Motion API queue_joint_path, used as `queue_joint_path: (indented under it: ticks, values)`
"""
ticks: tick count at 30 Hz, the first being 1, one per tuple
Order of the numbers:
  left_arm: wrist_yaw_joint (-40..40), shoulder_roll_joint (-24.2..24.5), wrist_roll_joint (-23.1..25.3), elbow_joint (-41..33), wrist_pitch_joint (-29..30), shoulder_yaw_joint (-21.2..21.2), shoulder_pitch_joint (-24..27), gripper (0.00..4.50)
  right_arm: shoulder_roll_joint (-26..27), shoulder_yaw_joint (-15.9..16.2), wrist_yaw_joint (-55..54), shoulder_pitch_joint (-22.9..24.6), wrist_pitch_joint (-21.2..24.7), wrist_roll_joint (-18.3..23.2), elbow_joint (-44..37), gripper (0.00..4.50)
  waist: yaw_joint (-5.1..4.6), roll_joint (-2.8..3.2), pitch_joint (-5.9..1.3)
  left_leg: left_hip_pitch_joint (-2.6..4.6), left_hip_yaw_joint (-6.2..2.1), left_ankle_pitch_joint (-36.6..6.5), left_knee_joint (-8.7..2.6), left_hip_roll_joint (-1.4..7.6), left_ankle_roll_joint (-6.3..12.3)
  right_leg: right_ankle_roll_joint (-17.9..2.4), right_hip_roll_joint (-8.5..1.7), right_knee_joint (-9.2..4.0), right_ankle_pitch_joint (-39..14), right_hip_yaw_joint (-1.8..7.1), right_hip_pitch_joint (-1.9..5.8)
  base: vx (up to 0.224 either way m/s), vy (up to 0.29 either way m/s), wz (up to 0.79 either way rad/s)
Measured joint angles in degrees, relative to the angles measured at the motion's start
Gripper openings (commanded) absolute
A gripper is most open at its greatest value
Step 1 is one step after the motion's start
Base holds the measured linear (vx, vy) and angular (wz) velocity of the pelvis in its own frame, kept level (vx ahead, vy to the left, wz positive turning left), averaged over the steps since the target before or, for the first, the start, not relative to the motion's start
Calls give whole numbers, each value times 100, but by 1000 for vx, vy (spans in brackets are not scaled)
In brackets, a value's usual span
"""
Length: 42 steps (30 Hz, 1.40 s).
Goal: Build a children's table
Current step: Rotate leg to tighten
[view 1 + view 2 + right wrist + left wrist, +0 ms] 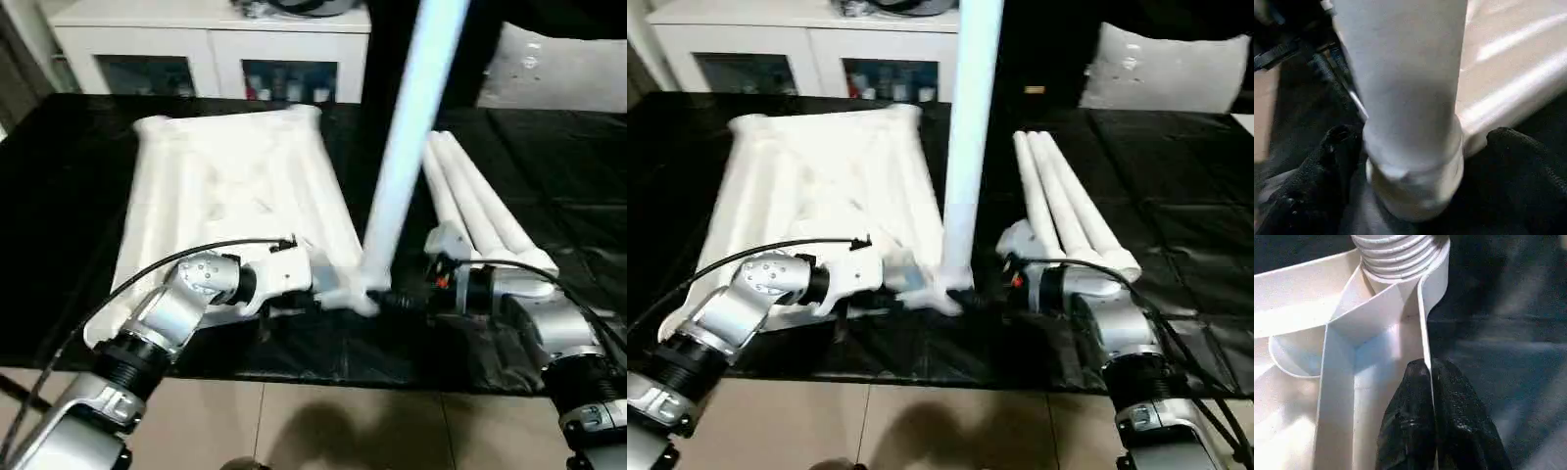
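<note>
The white plastic rectangular tabletop (230, 196) lies ribbed side up on the black-covered bench (59, 176). A long white tapered tube leg (407, 147) stands upright in its near right corner socket. The left gripper (1431, 382) pinches the tabletop's rim wall there. The right gripper (1415, 161) stands wide open around the leg's base. Three spare white legs (480, 211) lie beside, toward the bench's right edge.

The left gripper (1432, 396) is closed, its two black fingers (1408, 421) pinching the thin white side wall of the children's table (1376, 333), with a threaded leg end (1396, 252) seated in the corner socket over black sheeting (1508, 333).
</note>
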Motion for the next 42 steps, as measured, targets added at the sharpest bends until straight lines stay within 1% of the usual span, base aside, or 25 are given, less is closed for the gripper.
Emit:
queue_joint_path:
  ticks: [1,4,6,7,8,11,12,13,15,17,18,19,21,24,25,29,30,31,34,36,38,39,40,41,42]
  values:
    - [-100,27,-7,0,-62,-29,-13,0,1,50,53,-3,0,-11,2,446,15,-2,1,0,0,0,1,0,0,0,0,1,0,0,0,0,0,0]
    - [-251,92,-7,2,-194,-94,-44,0,6,111,267,-38,3,-16,22,412,30,-5,2,0,0,1,1,0,1,0,0,3,0,0,-1,0,0,0]
    - [-306,102,-7,13,-231,-100,-52,0,3,150,417,-55,33,2,22,407,33,-6,2,0,0,1,1,0,2,0,0,4,0,0,-1,0,0,0]
    - [-360,106,-7,34,-277,-101,-62,0,-1,176,531,-73,73,20,22,378,36,-6,2,0,0,2,1,0,3,0,0,4,0,0,-1,0,0,0]
    - [-388,108,-7,46,-313,-100,-63,0,-4,179,601,-88,91,39,21,378,41,-6,2,0,0,4,1,0,6,0,0,4,0,0,-1,0,0,0]
    - [-430,108,-8,60,-391,-118,-66,0,-13,208,748,-104,136,78,20,347,77,-7,1,0,0,6,1,1,10,0,0,5,0,-1,-1,0,0,0]
    - [-434,108,-8,72,-413,-125,-73,0,-13,218,763,-105,135,78,20,347,81,-7,1,0,0,6,2,1,10,0,0,5,0,-1,-1,0,0,0]
    - [-445,108,-12,103,-441,-131,-88,0,-13,225,768,-105,135,78,20,325,83,-7,1,0,0,6,2,1,10,0,0,6,0,-1,-1,0,0,0]
    - [-456,108,-13,131,-456,-137,-104,0,-13,229,796,-104,132,81,20,314,81,-8,0,2,0,6,4,1,9,0,0,7,0,-1,0,0,0,0]
    - [-456,108,-14,137,-464,-137,-104,0,-13,229,811,-103,132,82,20,291,80,-8,0,2,0,6,7,2,9,0,0,10,0,-1,0,0,0,0]
    - [-456,108,-14,137,-464,-137,-104,0,-13,229,813,-103,138,85,19,291,81,-8,0,2,0,5,7,2,8,0,0,10,0,-1,0,0,0,0]
    - [-456,106,-20,136,-457,-135,-101,0,-10,222,810,-94,177,103,10,279,81,-10,-1,2,0,5,7,2,8,0,0,10,0,-1,0,0,0,0]
    - [-456,92,-45,92,-373,-79,-46,0,29,163,741,-14,309,155,-84,279,80,-15,-4,2,0,6,6,2,10,0,0,10,0,-1,0,0,0,0]
    - [-355,28,-131,-76,15,78,115,0,215,73,440,139,511,195,-272,274,59,-14,-6,11,2,5,6,3,6,-1,1,14,-1,0,3,0,0,0]
    - [-260,-2,-136,-115,172,145,172,0,288,46,266,154,555,189,-270,272,32,-12,-7,26,3,0,10,3,-4,-1,1,22,-1,3,16,0,0,0]
    - [406,-308,-121,-150,922,406,288,0,756,-170,-871,89,744,24,-103,271,-134,-15,-6,104,4,0,7,0,-13,32,-1,17,-21,12,70,0,0,0]
    - [544,-393,-119,-164,1078,471,320,0,850,-219,-1075,37,767,3,-16,271,-176,-15,-6,110,4,1,7,-2,-15,34,-2,16,-22,13,71,0,0,0]
    - [1006,-699,-109,-206,1507,658,374,0,1086,-393,-1705,-112,824,-43,208,271,-271,-17,-4,113,4,3,7,-5,-18,35,-4,6,-22,14,68,0,0,0]
    - [1694,-1203,-66,-300,2048,798,406,0,1363,-622,-2609,-344,912,-100,494,271,-371,-45,9,110,3,4,10,-8,-17,35,-6,-2,-22,17,61,0,0,0]
    - [1929,-1365,-71,-348,2183,821,429,0,1424,-662,-2882,-407,912,-132,563,271,-377,-54,11,106,4,4,9,-8,-17,34,-6,-2,-21,17,59,0,0,0]
    - [2335,-1617,-22,-343,2356,910,428,0,1570,-733,-3316,-543,868,-202,717,271,-372,-56,12,103,3,4,7,-8,-17,28,-5,-1,-14,17,58,0,0,0]
    - [2468,-1703,-9,-341,2398,927,427,0,1595,-738,-3437,-573,821,-242,756,305,-365,-56,13,98,3,4,7,-8,-17,28,-5,-1,-10,17,56,0,0,0]
    - [2591,-1767,4,-349,2449,925,415,0,1618,-744,-3523,-610,752,-265,816,305,-357,-56,12,95,3,4,6,-8,-17,28,-5,-1,-6,17,56,0,0,0]
    - [2638,-1786,6,-355,2468,923,408,0,1623,-748,-3548,-620,725,-277,832,340,-354,-56,12,95,3,4,5,-8,-17,28,-5,-1,-5,17,55,0,0,0]
    - [2651,-1787,8,-367,2469,916,404,0,1625,-754,-3542,-620,691,-284,839,340,-351,-57,12,91,3,4,4,-7,-16,11,-4,-1,5,17,55,0,0,0]
